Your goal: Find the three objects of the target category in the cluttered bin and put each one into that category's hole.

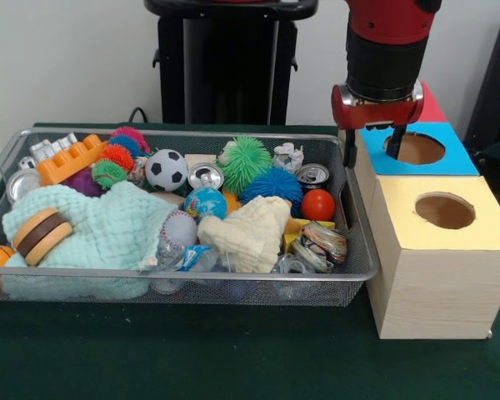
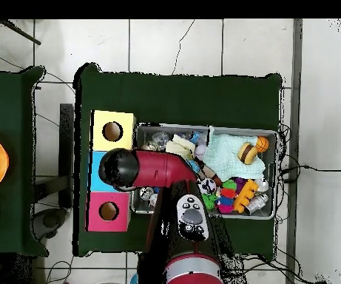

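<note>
The bin (image 1: pixel 183 276) is a silver wire-mesh basket full of clutter; it also shows in the overhead view (image 2: pixel 278 174). In it lie a soccer ball (image 1: pixel 167 169), a red ball (image 1: pixel 318 204), a green spiky ball (image 1: pixel 246 162), a blue spiky ball (image 1: pixel 273 185) and several cans (image 1: pixel 206 176). My gripper (image 1: pixel 372 148) is open and empty. It hangs right of the bin, astride the left edge of the blue-topped box (image 1: pixel 450 154). In the overhead view the arm (image 2: pixel 147 168) hides the gripper and most of that box.
A yellow-topped box (image 1: pixel 483 218) stands nearest the camera and a red-topped box (image 1: pixel 432 107) behind the blue one. A mint cloth (image 1: pixel 108 233), a cream cloth (image 1: pixel 250 233) and an orange brick (image 1: pixel 71 160) lie in the bin. The robot's pedestal (image 1: pixel 229 67) stands behind.
</note>
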You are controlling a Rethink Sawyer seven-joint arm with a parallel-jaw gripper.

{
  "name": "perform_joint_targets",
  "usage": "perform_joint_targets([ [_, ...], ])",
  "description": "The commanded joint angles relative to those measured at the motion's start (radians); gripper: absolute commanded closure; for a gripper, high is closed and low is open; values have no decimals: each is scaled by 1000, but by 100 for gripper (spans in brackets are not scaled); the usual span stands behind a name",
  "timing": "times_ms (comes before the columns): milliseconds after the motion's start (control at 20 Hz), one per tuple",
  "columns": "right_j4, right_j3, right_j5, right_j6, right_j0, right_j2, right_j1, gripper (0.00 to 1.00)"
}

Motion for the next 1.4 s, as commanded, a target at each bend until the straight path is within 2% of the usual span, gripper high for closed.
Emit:
perform_joint_targets([
  [50, -51, -187, -60, 84, -102, -41, 28, 0],
  [650, -44, -152, -37, 104, -77, -30, -7, 0],
  [1400, -29, -199, 75, 100, -57, -12, -11, 0],
])
